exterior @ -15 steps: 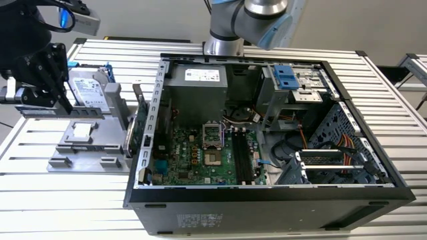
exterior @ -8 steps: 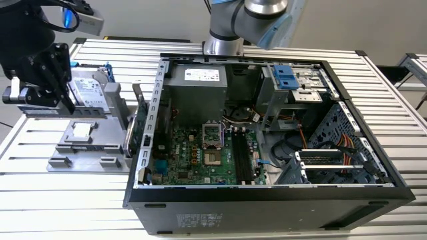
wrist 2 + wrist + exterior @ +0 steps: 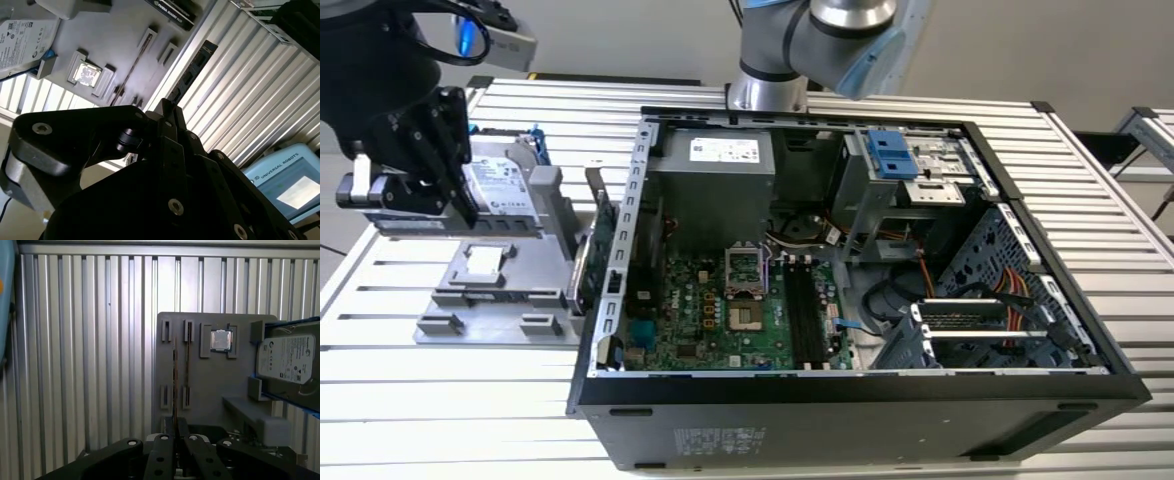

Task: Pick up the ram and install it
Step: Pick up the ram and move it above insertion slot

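Exterior view shows a ribbed aluminium slat table (image 3: 454,400) in front of a plain grey wall (image 3: 627,40). In both wrist views the black pincer (image 3: 176,424) is clamped on the long dark-blue ram stick (image 3: 175,380). The stick is held level at the fingertips, its long axis crosswise to them. It is seen edge-on in the first wrist view, pointing over the flat grey fixture plate (image 3: 210,385). On that plate sit a square silver processor chip (image 3: 220,340) and a silver hard drive in a blue-edged frame (image 3: 287,360). Toward the exterior view's right stands the open black computer case (image 3: 854,400) holding a green motherboard (image 3: 707,320). The case's side wall rises between pincer and board.
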Action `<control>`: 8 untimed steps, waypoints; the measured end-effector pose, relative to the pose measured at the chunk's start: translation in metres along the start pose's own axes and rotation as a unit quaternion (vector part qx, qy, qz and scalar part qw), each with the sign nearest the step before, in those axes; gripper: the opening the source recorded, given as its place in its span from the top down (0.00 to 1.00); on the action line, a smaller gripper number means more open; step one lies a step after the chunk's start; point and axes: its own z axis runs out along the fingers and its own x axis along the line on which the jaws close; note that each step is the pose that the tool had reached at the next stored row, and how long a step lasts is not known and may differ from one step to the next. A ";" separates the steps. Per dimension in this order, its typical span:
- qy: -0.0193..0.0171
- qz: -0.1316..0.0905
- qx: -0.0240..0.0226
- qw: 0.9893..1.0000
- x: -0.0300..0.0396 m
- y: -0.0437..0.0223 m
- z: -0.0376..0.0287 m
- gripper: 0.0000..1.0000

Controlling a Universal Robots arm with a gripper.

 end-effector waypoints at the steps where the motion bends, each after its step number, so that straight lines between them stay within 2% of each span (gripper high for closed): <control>1: 0.000 0.000 0.000 1.000 0.0000 -0.0006 0.0000 1.00; 8: 0.000 0.000 0.000 1.000 -0.0001 -0.0057 0.0000 1.00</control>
